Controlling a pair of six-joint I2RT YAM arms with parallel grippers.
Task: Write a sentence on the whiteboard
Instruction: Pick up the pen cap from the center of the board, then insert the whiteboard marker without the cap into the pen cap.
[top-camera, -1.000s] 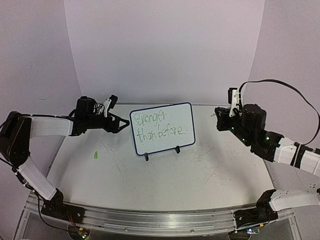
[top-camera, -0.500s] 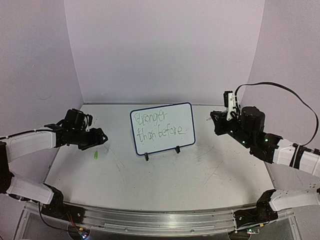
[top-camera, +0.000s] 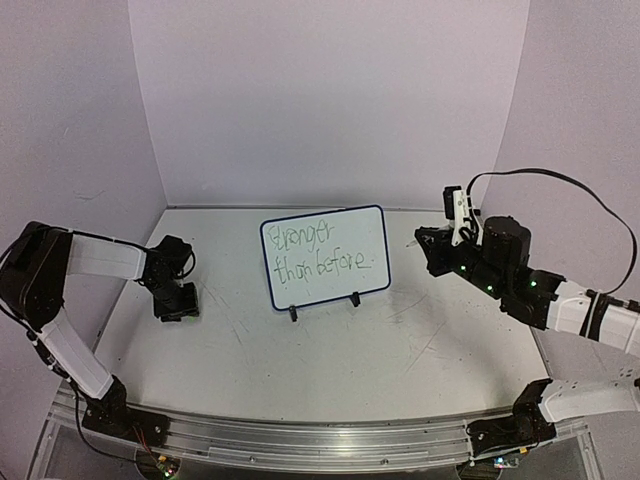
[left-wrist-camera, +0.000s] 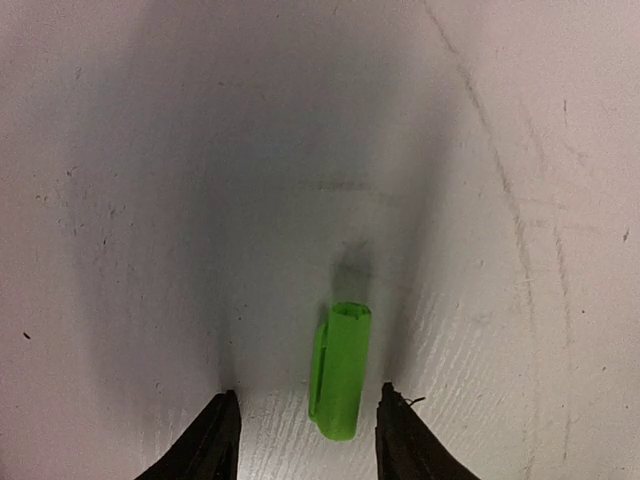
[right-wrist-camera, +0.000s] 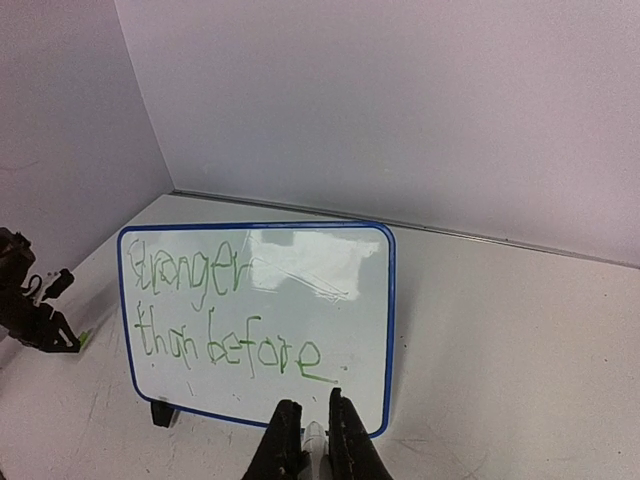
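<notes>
Both sides of whiteboard (top-camera: 325, 255): left pincer (left-wrist-camera: 307, 398) open over cap (left-wrist-camera: 340, 372), right pincer (right-wrist-camera: 313, 402) gripping pen (top-camera: 459, 214).

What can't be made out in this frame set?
Top view: the green cap is hidden under the left tool; only the left wrist view shows it whole.
Right wrist view: a white object between the right tool's fingers is a mere sliver, cut off by the bottom edge; what it is cannot be told.
Right wrist view: those fingers hide one of the whiteboard's clip feet.
The sentence's first letter is muddled in both views.
</notes>
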